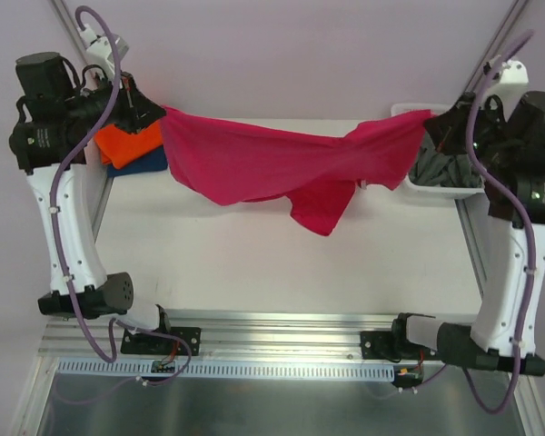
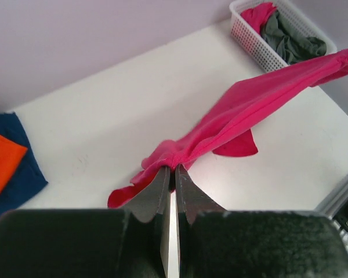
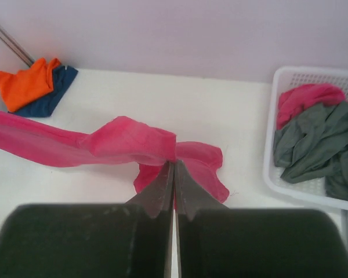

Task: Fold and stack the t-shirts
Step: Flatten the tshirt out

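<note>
Above far edge of bench (image 1: 254, 268), left gripper (image 2: 173, 169) and right gripper (image 3: 174, 165) pinching magenta shirt (image 1: 254, 159), holding it stretched mid-air. Spreading step, seemingly; next move calling for lowering it flat, unwrinkled.

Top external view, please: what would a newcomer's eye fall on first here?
The large magenta-pink cloth t-shirt comes first, stretched across the table between the left fingers and right fingers, both shut on it. Next, the folded orange t-shirt on a dark blue one at far left, and the white plastic lattice basket of grey cloth at far right.
</note>
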Motion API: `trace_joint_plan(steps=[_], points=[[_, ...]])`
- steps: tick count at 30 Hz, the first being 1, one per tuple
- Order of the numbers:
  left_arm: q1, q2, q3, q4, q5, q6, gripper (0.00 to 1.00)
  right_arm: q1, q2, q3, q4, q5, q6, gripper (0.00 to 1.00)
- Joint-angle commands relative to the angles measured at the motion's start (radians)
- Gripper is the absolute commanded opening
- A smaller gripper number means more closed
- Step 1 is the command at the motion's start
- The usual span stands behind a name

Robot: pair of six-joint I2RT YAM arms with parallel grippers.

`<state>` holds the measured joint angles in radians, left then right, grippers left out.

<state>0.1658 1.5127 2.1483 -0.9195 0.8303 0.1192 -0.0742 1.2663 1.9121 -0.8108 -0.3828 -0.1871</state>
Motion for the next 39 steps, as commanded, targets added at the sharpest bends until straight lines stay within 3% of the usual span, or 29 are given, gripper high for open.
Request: trace_joint_plan(steps=[1, 10, 15, 19, 29, 33, 39], points=[[0.008, -0.091, 0.055, 0.001, 0.020, 0.002, 0.00, -0.009, -0.123, 0.039, 0.035, 0.001, -0.041, 0.00], [0.008, -0.385, -0.129, 0.062, -0.063, 0.033, 0.00, -0.009, -0.352, 0.083, 0.012, 0.028, -0.061, 0.01], [0.008, -0.578, -0.287, 0.137, -0.167, 0.056, 0.00, -0.009, -0.397, 0.151, 0.016, 0.073, -0.083, 0.01], [0.008, -0.631, -0.300, 0.200, -0.235, 0.042, 0.00, -0.009, -0.358, 0.280, 0.018, 0.096, -0.097, 0.01], [0.009, -0.410, -0.237, 0.307, -0.316, 0.066, 0.00, -0.007, -0.208, 0.271, 0.225, 0.128, -0.136, 0.01], [0.008, -0.246, -0.185, 0.346, -0.350, 0.094, 0.00, -0.009, -0.081, 0.246, 0.317, 0.128, -0.155, 0.01], [0.009, 0.006, 0.001, 0.373, -0.392, 0.172, 0.00, -0.053, 0.192, 0.344, 0.358, 0.159, -0.101, 0.01]])
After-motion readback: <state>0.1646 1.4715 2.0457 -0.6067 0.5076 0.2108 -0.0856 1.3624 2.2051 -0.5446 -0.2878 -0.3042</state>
